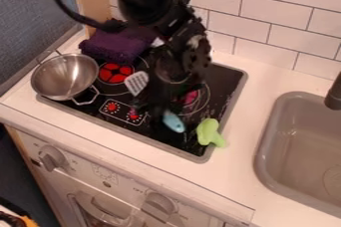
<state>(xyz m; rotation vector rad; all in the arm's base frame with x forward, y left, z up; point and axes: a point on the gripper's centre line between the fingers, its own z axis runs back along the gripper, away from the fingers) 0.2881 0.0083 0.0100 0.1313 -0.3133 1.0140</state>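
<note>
My gripper (154, 107) hangs low over the middle of the black stove top (174, 144), dark against it. Just to its upper left is a grey slotted spatula head (136, 82). A blue rounded piece (173, 121) lies close by on the lower right, its upper end hidden behind the gripper; whether it joins the spatula I cannot tell. Farther right, a light green object (210, 132) rests across the stove's front right edge. A metal pot (65, 76) with handles stands at the stove's left side. Whether the gripper touches or holds anything is hidden.
A folded purple cloth (114, 46) lies at the back left of the stove, below the arm. White counter (248, 121) borders the stove, with a grey sink (303, 149) and dark faucet (334, 94) on the right. A tiled wall (266, 29) rises behind.
</note>
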